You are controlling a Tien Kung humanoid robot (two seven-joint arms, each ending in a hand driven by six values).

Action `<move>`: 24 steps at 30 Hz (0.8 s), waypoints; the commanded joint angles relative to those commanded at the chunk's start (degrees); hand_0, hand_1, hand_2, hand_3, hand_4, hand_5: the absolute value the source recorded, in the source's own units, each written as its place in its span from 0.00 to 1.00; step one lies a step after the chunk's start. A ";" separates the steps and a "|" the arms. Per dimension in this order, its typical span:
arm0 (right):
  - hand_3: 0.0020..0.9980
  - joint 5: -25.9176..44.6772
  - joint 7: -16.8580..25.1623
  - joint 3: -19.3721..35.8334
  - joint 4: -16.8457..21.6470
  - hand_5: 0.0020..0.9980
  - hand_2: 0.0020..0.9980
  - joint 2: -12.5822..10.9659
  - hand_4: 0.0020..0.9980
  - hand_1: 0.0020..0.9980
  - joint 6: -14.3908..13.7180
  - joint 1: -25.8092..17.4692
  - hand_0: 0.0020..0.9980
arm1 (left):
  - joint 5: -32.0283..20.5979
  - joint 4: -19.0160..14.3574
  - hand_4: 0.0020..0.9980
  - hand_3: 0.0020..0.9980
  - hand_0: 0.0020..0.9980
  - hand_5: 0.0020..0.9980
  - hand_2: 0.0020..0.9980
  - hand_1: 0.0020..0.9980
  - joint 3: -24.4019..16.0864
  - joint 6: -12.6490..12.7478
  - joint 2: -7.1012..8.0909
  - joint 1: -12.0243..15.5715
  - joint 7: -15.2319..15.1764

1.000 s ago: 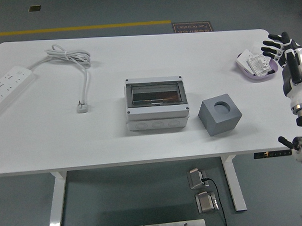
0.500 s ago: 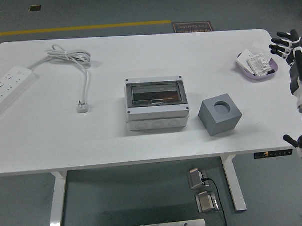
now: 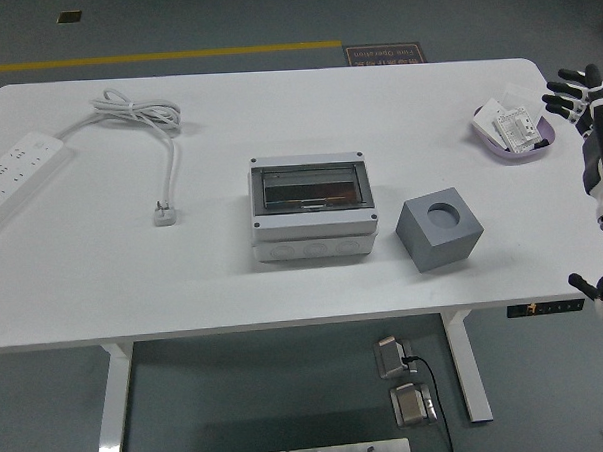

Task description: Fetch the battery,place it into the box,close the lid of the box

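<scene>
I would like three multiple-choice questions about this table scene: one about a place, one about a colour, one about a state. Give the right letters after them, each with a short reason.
1. Where does the purple dish lie?
A. far right corner of the table
B. near left corner
C. on top of the box

2. What colour is the cube with the round hole?
A. red
B. grey
C. yellow

3. How is the lid of the box?
A. taken off and lying beside the box
B. standing upright
C. lying flat, closed

Answers:
1 A: the purple dish sits at the far right of the table, just left of the right hand, whose fingers are spread and hold nothing.
2 B: the cube is grey.
3 C: the dark clear lid lies flat on the box.
</scene>
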 joint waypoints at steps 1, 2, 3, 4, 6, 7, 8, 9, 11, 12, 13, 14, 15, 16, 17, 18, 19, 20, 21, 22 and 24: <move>0.66 -0.04 0.00 0.02 -0.01 0.83 0.65 0.03 0.81 0.63 0.01 0.01 0.71 | 1.17 0.00 0.73 0.62 0.60 0.08 0.58 0.60 -1.02 -0.04 0.00 -0.03 -0.27; 0.66 -0.08 -0.01 0.04 -0.03 0.83 0.65 0.06 0.81 0.63 0.01 0.02 0.71 | 2.60 0.00 0.73 0.62 0.60 0.08 0.58 0.60 -2.29 -0.15 -0.01 -0.05 -0.63; 0.66 -0.11 -0.01 0.07 -0.05 0.83 0.65 0.09 0.81 0.63 0.01 0.02 0.71 | 4.21 0.00 0.73 0.62 0.60 0.08 0.58 0.60 -3.72 -0.44 -0.01 -0.08 -1.01; 0.66 -0.15 -0.02 0.09 -0.06 0.83 0.65 0.10 0.81 0.63 0.02 0.02 0.71 | 5.44 0.00 0.73 0.62 0.60 0.08 0.58 0.60 -4.79 -0.85 0.01 -0.10 -1.23; 0.66 -0.21 -0.03 0.13 -0.08 0.83 0.65 0.11 0.81 0.63 0.02 0.00 0.71 | 7.92 0.00 0.82 0.65 0.58 0.00 0.61 0.61 -6.98 -2.01 0.06 -0.12 -1.56; 0.66 -0.23 -0.03 0.15 -0.09 0.83 0.65 0.11 0.81 0.63 0.02 -0.01 0.71 | 9.23 0.00 0.82 0.65 0.58 0.00 0.61 0.61 -8.13 -2.81 0.09 -0.13 -1.63; 0.66 -0.25 -0.03 0.19 -0.10 0.83 0.65 0.12 0.81 0.63 0.02 -0.03 0.71 | 10.53 0.00 0.82 0.65 0.58 0.00 0.61 0.61 -9.30 -3.70 0.11 -0.13 -1.58; 0.66 -0.26 -0.02 0.22 -0.11 0.83 0.65 0.13 0.81 0.63 0.02 -0.05 0.71 | 11.69 0.00 0.82 0.65 0.58 0.00 0.61 0.61 -10.25 -4.38 0.14 -0.14 -1.48; 0.66 -0.34 -0.02 0.30 -0.14 0.83 0.65 0.17 0.81 0.63 0.03 -0.11 0.71 | 14.45 0.00 0.82 0.65 0.58 0.00 0.61 0.61 -12.51 -5.79 0.18 -0.15 -1.06; 0.66 -0.38 -0.01 0.33 -0.14 0.83 0.65 0.19 0.81 0.63 0.04 -0.13 0.71 | 15.92 0.00 0.95 0.82 0.66 0.00 0.77 0.73 -13.73 -6.53 0.19 -0.14 -0.73; 0.66 -0.42 0.00 0.35 -0.15 0.83 0.65 0.21 0.81 0.63 0.06 -0.16 0.71 | 17.11 0.00 0.95 0.82 0.66 0.00 0.77 0.73 -14.77 -7.12 0.19 -0.13 -0.45; 0.66 -0.46 0.01 0.38 -0.15 0.83 0.65 0.23 0.81 0.63 0.07 -0.19 0.71 | 18.65 0.00 0.95 0.82 0.66 0.00 0.77 0.73 -16.04 -7.89 0.20 -0.12 -0.06; 0.66 -0.47 0.02 0.41 -0.16 0.83 0.65 0.24 0.81 0.63 0.08 -0.22 0.71 | 19.95 0.00 0.95 0.82 0.66 0.00 0.77 0.73 -17.12 -8.58 0.21 -0.11 0.27; 0.66 -0.49 0.04 0.45 -0.17 0.83 0.65 0.26 0.81 0.63 0.09 -0.26 0.71 | 21.43 0.00 0.95 0.82 0.66 0.00 0.77 0.73 -18.39 -9.48 0.23 -0.10 0.65; 0.66 -0.50 0.07 0.50 -0.17 0.83 0.65 0.28 0.81 0.63 0.09 -0.31 0.71 | 22.86 0.00 0.95 0.82 0.66 0.00 0.77 0.73 -19.63 -10.38 0.25 -0.10 1.01; 0.66 -0.49 0.10 0.57 -0.19 0.83 0.65 0.30 0.81 0.63 0.10 -0.36 0.71 | 24.07 0.00 1.00 0.98 0.74 0.08 0.96 0.87 -20.69 -11.09 0.27 -0.10 1.28; 0.66 -0.50 0.12 0.66 -0.21 0.83 0.65 0.32 0.81 0.63 0.10 -0.43 0.71 | 25.60 0.00 1.00 0.98 0.74 0.08 0.96 0.87 -22.07 -11.85 0.31 -0.11 1.57; 0.66 -0.51 0.13 0.75 -0.22 0.83 0.65 0.34 0.81 0.63 0.10 -0.47 0.71 | 26.77 0.00 1.00 0.98 0.74 0.08 0.96 0.87 -23.10 -12.35 0.32 -0.13 1.78; 0.66 -0.53 0.14 0.86 -0.22 0.83 0.65 0.36 0.81 0.63 0.10 -0.51 0.71 | 28.44 0.00 1.00 0.98 0.74 0.08 0.96 0.87 -24.63 -12.96 0.34 -0.17 2.11; 0.66 -0.56 0.15 0.91 -0.21 0.83 0.65 0.37 0.81 0.63 0.10 -0.51 0.71 | 29.28 0.00 1.00 0.98 0.74 0.08 0.96 0.87 -25.42 -13.26 0.34 -0.20 2.33; 0.66 -0.65 0.15 0.98 -0.16 0.83 0.65 0.40 0.81 0.63 0.10 -0.44 0.71 | 30.39 0.00 1.00 1.00 0.95 0.39 1.00 1.00 -26.95 -13.92 0.35 -0.24 2.78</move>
